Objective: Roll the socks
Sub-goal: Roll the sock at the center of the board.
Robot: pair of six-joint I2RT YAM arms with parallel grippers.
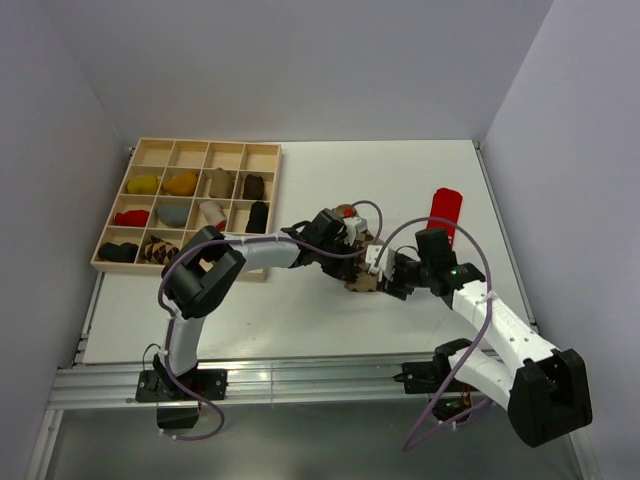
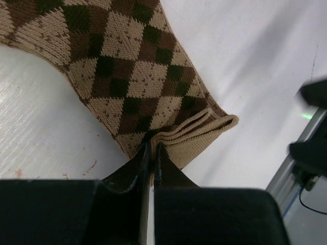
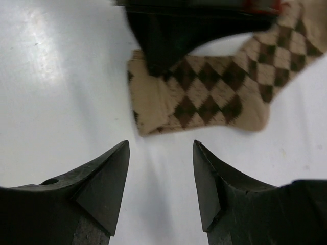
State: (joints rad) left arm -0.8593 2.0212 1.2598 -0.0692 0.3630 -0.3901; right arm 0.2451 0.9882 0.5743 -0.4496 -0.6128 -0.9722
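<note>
High rear overview, 2 close wrist cameras, apparently facing each other, sharing argyle sock (image 2: pixel 127 76)

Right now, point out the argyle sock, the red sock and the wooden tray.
argyle sock (image 2: pixel 127 76), left wrist view, patterned middle.
red sock (image 1: pixel 447 208), top external view, its middle.
wooden tray (image 1: pixel 210 143), top external view, far rim.

We see the argyle sock (image 2: pixel 127 76) as knitted cloth, matt, with a ribbed tan cuff. Our table (image 2: pixel 245 61) looks smooth, white and faintly glossy. The tray (image 1: pixel 205 143) is pale bare wood. The right fingers (image 3: pixel 104 189) look like matt black plastic.
</note>
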